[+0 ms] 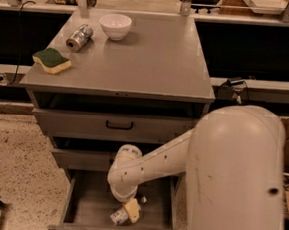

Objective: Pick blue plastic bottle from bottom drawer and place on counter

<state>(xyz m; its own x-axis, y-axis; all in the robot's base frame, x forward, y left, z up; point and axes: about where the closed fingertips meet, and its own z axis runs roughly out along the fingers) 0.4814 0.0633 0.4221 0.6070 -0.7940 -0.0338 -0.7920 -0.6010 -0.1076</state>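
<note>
The bottom drawer [85,204] of the grey cabinet stands pulled open. The blue plastic bottle [119,216] lies on its side on the drawer floor, near the front, partly hidden by my gripper. My gripper [131,209] reaches down into the drawer from the white arm and sits right over the bottle. The counter [149,57] is the flat grey cabinet top above.
On the counter sit a white bowl [114,26], a silver can [79,37] lying on its side and a green and yellow sponge [51,60]. Two shallower drawers [118,126] with a black handle sit above the open one. My large white arm [234,179] fills the lower right.
</note>
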